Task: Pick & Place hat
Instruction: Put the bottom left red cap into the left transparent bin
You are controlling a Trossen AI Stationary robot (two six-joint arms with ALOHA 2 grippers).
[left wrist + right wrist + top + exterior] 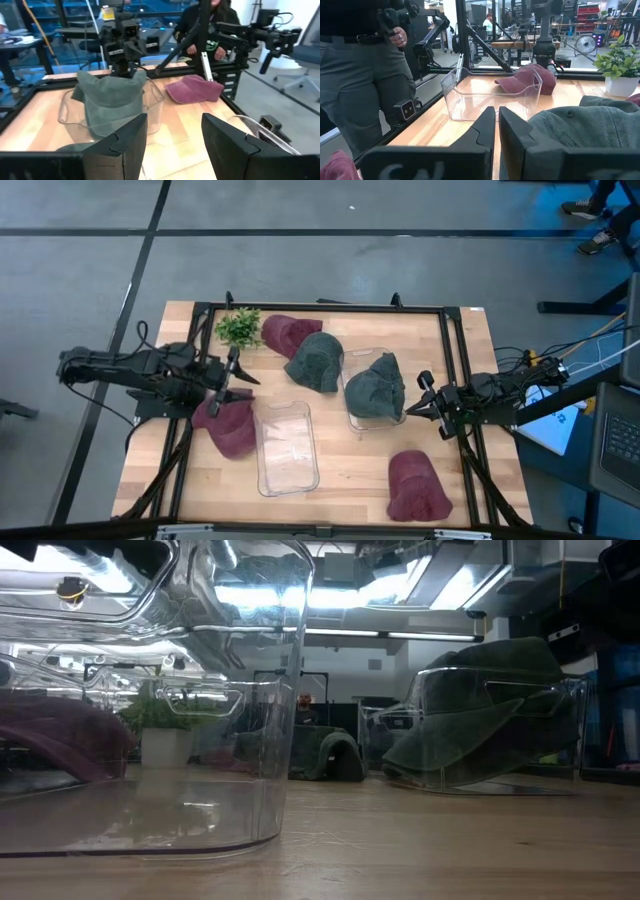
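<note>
Clear plastic: two transparent bins stand on the wooden table (pixel 340 470), probably as the places where hats must go.
Empty bin (pixel 287 446): near the middle of the table, nothing inside, so I judge it waits for a hat.
Filled bin (pixel 372 385): it already holds a grey-green hat (pixel 376 390), whose crown rises over the rim.
Maroon hat at the left (pixel 229 427): it lies just beside the empty bin, close under the left gripper (pixel 229 383), so it seems the next one to pick.
Left gripper: its jaws stand well apart and hold nothing.
Right gripper (pixel 424 398): it rests beside the filled bin, jaws almost together, nothing between them.
Other hats: a maroon one (pixel 417 487) at the front right, a maroon one (pixel 288 332) and a dark green one (pixel 316 361) at the back, near a small potted plant (pixel 239 327).
Writing: no brand or label can be read.
</note>
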